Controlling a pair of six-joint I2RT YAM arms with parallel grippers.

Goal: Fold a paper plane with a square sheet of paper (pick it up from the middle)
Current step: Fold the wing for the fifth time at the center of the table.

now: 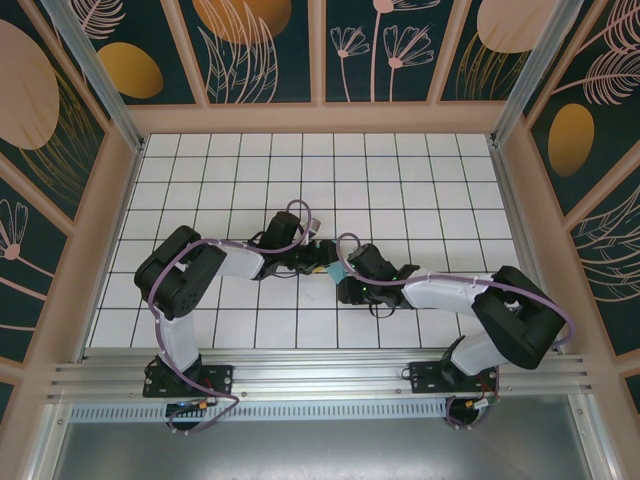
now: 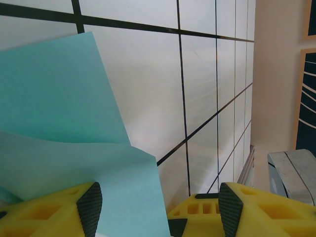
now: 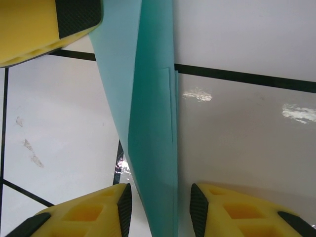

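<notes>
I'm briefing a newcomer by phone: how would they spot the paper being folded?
Find the white gridded table, then its middle, where two black arms meet. The paper sits between their tips: a small light cyan patch among black arms and white tiles.

Mostly hidden under the two arms (image 1: 285,238) from above: folded cyan paper (image 1: 333,272), only a small patch, shape too small to tell. Cut off at 9 and 6 o'clock in the left wrist view, at 12 and 6 o'clock in the right.
</notes>
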